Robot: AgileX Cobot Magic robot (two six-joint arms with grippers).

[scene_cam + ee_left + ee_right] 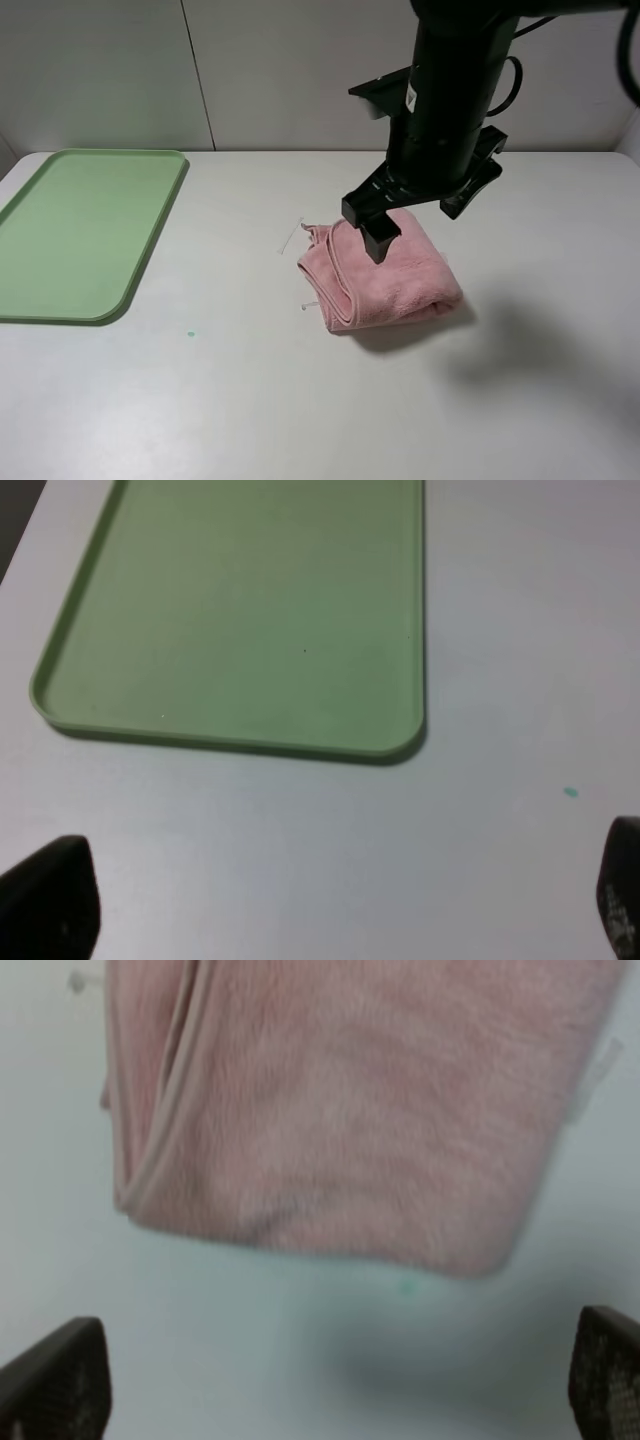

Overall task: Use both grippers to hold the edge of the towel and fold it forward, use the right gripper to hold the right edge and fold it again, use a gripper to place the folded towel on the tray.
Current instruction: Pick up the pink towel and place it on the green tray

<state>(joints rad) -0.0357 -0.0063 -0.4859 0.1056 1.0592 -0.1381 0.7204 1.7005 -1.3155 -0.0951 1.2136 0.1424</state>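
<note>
The pink towel (385, 272) lies folded into a thick bundle on the white table, right of centre. My right gripper (420, 215) hangs just above it, jaws wide apart and holding nothing. In the right wrist view the towel (340, 1110) fills the upper part, with the open gripper (320, 1380) over bare table beside it. The green tray (85, 230) lies empty at the far left. The left wrist view shows the tray (250, 610) beyond my open, empty left gripper (330, 900). The left arm is out of the exterior view.
A small green speck (190, 333) marks the table between tray and towel; it also shows in the left wrist view (570, 793). A thin white tag (290, 240) sticks out at the towel's left edge. A white wall stands behind the table.
</note>
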